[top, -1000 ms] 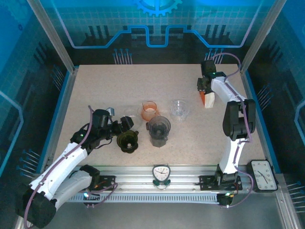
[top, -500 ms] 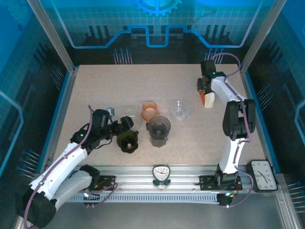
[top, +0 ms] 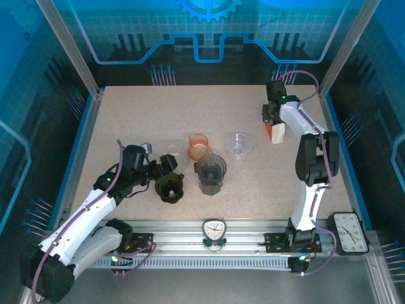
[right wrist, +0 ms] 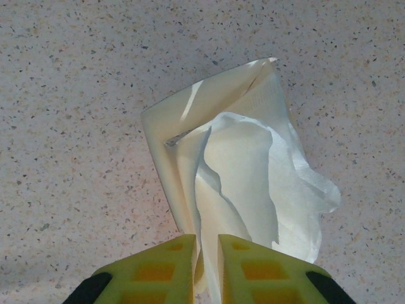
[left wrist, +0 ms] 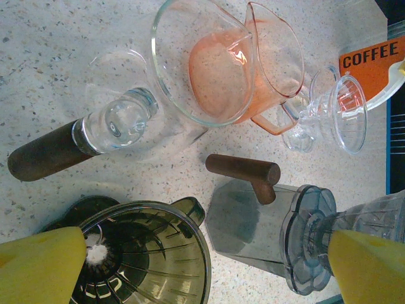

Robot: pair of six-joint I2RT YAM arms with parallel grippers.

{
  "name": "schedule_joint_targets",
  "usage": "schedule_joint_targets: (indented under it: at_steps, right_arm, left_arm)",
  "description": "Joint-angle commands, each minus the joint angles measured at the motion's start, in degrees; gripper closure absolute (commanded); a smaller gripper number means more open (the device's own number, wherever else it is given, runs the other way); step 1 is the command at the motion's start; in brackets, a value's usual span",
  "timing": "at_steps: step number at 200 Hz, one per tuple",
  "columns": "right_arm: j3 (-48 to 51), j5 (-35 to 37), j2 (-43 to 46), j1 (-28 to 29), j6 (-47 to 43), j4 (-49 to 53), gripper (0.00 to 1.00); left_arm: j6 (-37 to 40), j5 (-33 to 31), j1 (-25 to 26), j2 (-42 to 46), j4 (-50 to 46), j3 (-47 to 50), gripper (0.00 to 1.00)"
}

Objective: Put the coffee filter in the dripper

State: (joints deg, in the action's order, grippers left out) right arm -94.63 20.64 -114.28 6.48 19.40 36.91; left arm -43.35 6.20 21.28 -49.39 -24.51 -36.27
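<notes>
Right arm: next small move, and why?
Probably a short lift. The right gripper is shut on the coffee filter, well above the table, and the empty dripper sits far across it by the open left gripper.

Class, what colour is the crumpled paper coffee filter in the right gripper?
White: the crumpled paper coffee filter shows best in the right wrist view.

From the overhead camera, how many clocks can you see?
2: a small white clock midway along the front rail, and a larger black-framed clock at the near right corner.
</notes>
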Motion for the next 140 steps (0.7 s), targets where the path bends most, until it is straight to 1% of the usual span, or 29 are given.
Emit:
schedule_joint_targets:
  at_steps: [1, 28, 44, 83, 106, 140]
  right_arm:
    - [-1.6, 1.3, -1.5, 1.0, -1.1, 1.4, 0.82]
    - [-1.5, 1.3, -1.8, 1.1, -1.5, 1.5, 0.83]
    - [-1.6, 1.4, -1.8, 1.2, -1.6, 1.4, 0.87]
    - [-1.7, 1.6, -0.9, 1.4, -2.1, 1.2, 0.92]
    - [-1.8, 1.7, -0.2, 1.4, -2.3, 1.4, 0.98]
    - [-1.4, 1.9, 1.1, 1.5, -2.3, 1.4, 0.99]
  left_arm:
    - [0.5, -0.3, 0.4, 0.6, 0.9, -0.3, 0.01]
    - [0.4, -0.3, 0.4, 0.6, 0.8, -0.2, 0.01]
    - [0.2, -0.3, 0.4, 0.6, 0.8, -0.2, 0.01]
    - [0.0, -0.2, 0.4, 0.6, 1.0, -0.1, 0.01]
    - [0.0, -0.3, 0.4, 0.6, 1.1, 0.1, 0.01]
    - [-0.1, -0.2, 0.4, 0.6, 1.1, 0.2, 0.01]
